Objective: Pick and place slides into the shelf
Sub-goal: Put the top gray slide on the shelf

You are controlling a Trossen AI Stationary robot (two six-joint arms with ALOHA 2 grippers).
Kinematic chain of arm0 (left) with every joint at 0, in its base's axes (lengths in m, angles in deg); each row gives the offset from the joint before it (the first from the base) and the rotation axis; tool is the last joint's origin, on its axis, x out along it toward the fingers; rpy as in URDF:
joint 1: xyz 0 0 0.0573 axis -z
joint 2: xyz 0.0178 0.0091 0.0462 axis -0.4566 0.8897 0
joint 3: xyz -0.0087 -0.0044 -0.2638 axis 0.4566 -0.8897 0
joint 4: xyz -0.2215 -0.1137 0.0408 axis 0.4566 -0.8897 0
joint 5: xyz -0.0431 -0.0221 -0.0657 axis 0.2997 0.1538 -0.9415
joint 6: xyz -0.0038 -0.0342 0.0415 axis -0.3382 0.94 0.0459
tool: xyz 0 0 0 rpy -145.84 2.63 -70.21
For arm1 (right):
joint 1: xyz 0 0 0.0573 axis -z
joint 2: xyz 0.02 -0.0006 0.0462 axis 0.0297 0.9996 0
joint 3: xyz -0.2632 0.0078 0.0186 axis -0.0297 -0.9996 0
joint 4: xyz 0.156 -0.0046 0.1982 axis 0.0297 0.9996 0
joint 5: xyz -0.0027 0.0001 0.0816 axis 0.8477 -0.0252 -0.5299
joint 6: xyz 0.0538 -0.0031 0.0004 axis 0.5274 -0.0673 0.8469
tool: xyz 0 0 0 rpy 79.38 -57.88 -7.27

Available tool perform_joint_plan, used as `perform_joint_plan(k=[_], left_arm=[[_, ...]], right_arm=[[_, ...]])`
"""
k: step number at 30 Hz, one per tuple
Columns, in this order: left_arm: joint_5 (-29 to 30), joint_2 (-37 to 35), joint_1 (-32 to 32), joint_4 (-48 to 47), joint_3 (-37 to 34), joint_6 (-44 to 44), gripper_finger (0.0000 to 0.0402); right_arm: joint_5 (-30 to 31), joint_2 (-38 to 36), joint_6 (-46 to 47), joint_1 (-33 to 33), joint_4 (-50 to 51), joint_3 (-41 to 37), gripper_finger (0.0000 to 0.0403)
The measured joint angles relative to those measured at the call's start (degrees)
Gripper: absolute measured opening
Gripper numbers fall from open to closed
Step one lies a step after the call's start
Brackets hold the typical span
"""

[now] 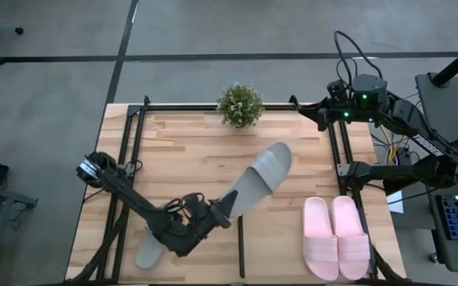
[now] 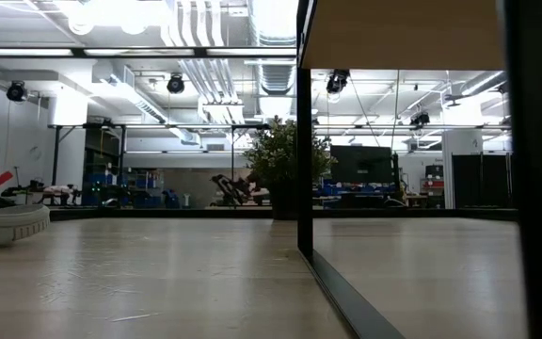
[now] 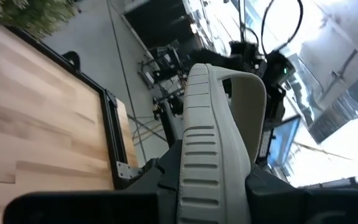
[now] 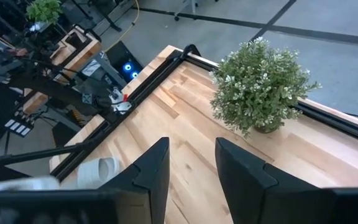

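Note:
My left gripper [image 1: 215,213] is shut on one grey-green slide [image 1: 259,179], which stretches from it toward the table's far right. In the left wrist view that slide [image 3: 207,149] fills the middle, with its strap [image 3: 248,102] at the far end. The other grey-green slide [image 1: 149,250] lies flat on the table beneath the left arm. The pink pair [image 1: 336,237] rests side by side on the shelf panel [image 1: 275,248], right of its black strip [image 1: 241,246]. My right gripper [image 4: 191,165] is open, high over the table's far right side near the plant. My left gripper pinches the grey-green slide's heel end [image 3: 209,190] between its two fingers, one finger [image 3: 166,180] on each face. The fingers lie along the slide, coming from the table's near left. The slide is lifted clear of the table and points away from the fingers, strap end farthest out.
A small potted plant [image 1: 241,105] stands at the middle of the far edge, seen close in the right wrist view [image 4: 260,87]. Black frame rails [image 1: 130,159] run along the table's left, far and right sides. In the low view the shelf's black post [image 2: 304,141] stands mid-table.

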Motion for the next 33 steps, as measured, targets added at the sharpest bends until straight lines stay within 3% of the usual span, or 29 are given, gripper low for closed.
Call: perform_joint_plan(k=[7, 13, 19, 26, 33], left_arm=[[4.08, 0.0, 1.15, 0.0, 1.49, -0.07, 0.0042], [7.44, 0.28, 1.9, 1.07, 1.52, 0.21, 0.0042], [7.75, 0.28, 2.73, 0.98, 1.71, -0.04, 0.0042], [7.95, 0.28, 0.55, 1.05, 2.03, -0.04, 0.0042], [8.11, 0.28, -0.7, 1.22, 2.14, -0.03, 0.0042]], right_arm=[[-3.56, -0.02, 2.69, -0.04, 0.02, 0.0, 0.0131], [-10.61, -0.03, 6.28, -0.17, 0.06, -0.09, 0.0144], [-13.2, -1.78, 7.67, -0.16, 0.02, -0.11, 0.0152], [-24.64, -2.58, 8.29, -0.81, -0.48, -0.28, 0.0153], [-28.97, -2.54, 5.95, -0.92, -0.62, -0.35, 0.0153]])
